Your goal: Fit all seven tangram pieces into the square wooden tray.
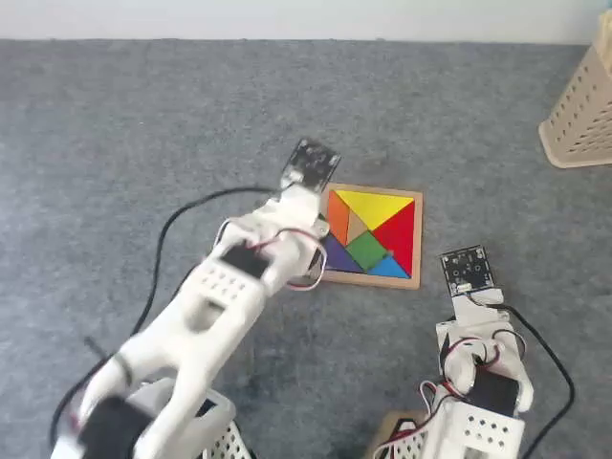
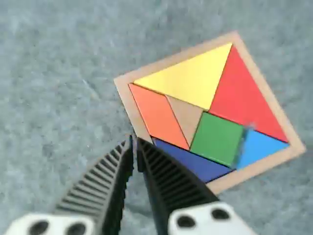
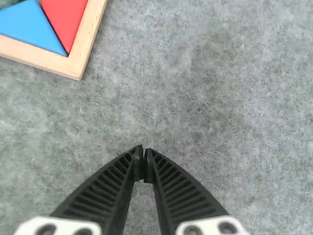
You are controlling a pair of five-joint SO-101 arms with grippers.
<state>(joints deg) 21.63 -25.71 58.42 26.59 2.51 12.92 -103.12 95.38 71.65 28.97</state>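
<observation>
One square wooden tray (image 2: pixel 125 100) on the grey carpet (image 3: pixel 220 73), six coloured pieces seated: yellow triangle (image 2: pixel 188 78), red triangle (image 2: pixel 239 100), orange parallelogram (image 2: pixel 159 115), green square (image 2: pixel 217 138), dark blue triangle (image 2: pixel 193 164), light blue triangle (image 2: pixel 261 147). Tan triangular patch (image 2: pixel 186 117) mid-tray: piece or bare wood, can't tell. Two grippers, both pinched closed and empty: left gripper (image 2: pixel 134 139) at the tray edge by the orange piece, right gripper (image 3: pixel 143 149) over carpet near the tray's blue/red corner.
</observation>
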